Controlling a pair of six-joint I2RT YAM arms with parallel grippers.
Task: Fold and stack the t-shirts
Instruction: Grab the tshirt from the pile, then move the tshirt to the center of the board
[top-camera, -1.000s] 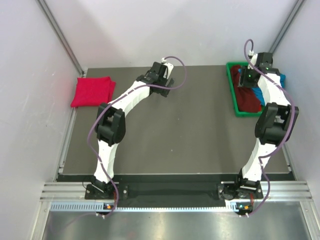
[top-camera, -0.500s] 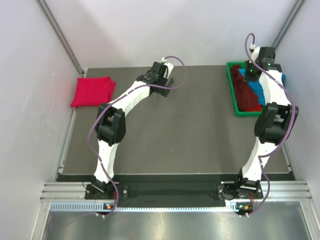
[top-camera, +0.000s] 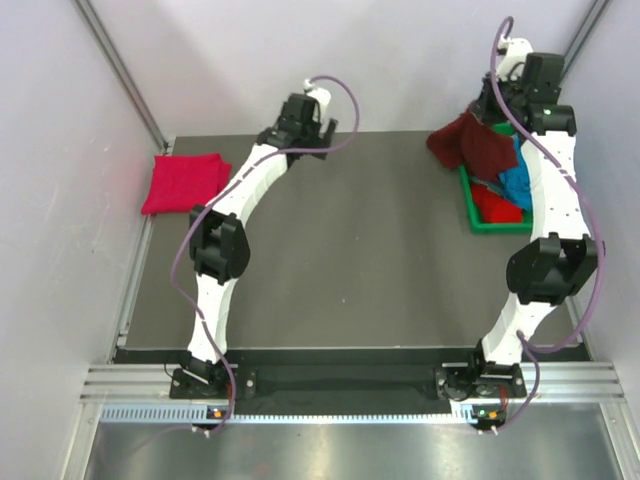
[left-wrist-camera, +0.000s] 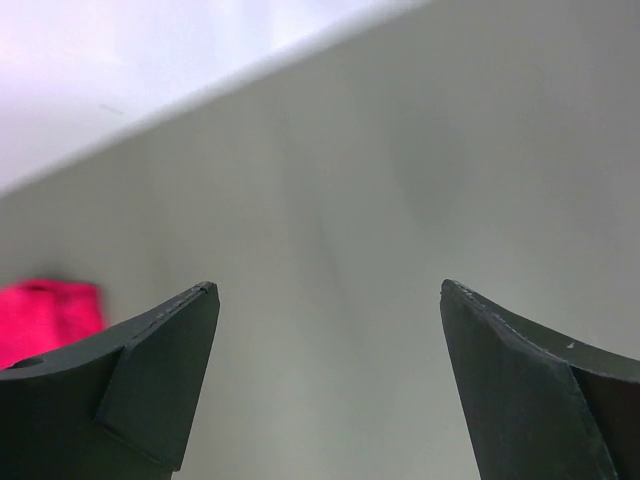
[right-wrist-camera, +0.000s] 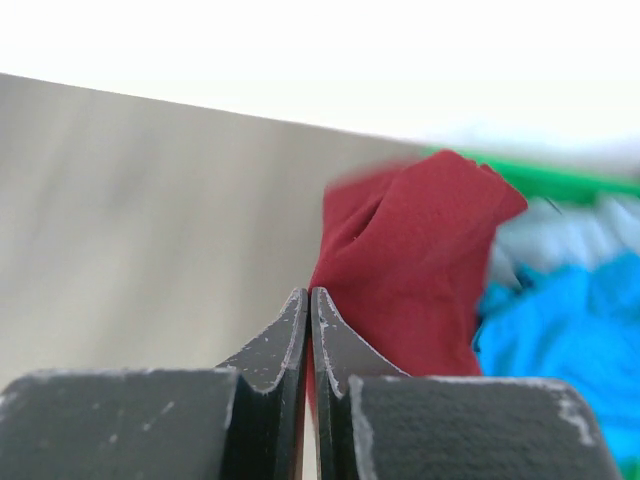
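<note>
My right gripper (top-camera: 488, 108) is shut on the dark maroon t-shirt (top-camera: 463, 143) and holds it in the air above the bin's back left corner. In the right wrist view the jaws (right-wrist-camera: 310, 292) are pressed together and the maroon t-shirt (right-wrist-camera: 420, 250) hangs beyond them. A teal-blue t-shirt (top-camera: 516, 186) (right-wrist-camera: 560, 330) lies in the bin beside some bright red cloth (top-camera: 495, 207). A folded crimson t-shirt (top-camera: 185, 182) (left-wrist-camera: 45, 320) lies at the table's left edge. My left gripper (top-camera: 312, 145) (left-wrist-camera: 325, 290) hovers open over the back middle of the table, holding nothing.
The green plastic bin (top-camera: 467, 200) (right-wrist-camera: 560, 182) stands at the back right of the dark table (top-camera: 350, 260). White walls close in the left, back and right sides. Both arm bases are at the near edge.
My right gripper closed on the maroon t-shirt, then rose and swung back and left, pulling it up out of the bin. My left gripper lifted and shifted slightly back and left.
</note>
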